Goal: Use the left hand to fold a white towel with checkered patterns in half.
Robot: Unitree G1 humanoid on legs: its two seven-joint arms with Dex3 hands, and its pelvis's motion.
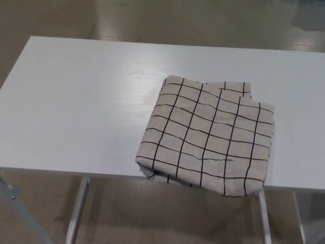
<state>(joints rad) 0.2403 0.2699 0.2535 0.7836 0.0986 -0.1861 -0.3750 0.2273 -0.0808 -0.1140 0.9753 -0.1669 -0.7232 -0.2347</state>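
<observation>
White cloth towel with black check lines (208, 136) overhung the white table (76, 101); neither hand showed, state unknowable; the left hand should pinch 1 corner cleanly.

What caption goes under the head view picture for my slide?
A checkered white towel, already folded, lies on a white table, its near edge overhanging.

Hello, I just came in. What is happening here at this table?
Nothing is being handled right now. A white towel with a black checkered pattern lies on the white table, toward its near right side, and it looks already folded, with a second layer showing at the far edge. Its near edge hangs slightly over the table's front edge. Neither robot hand is in view, and no person shows.
</observation>
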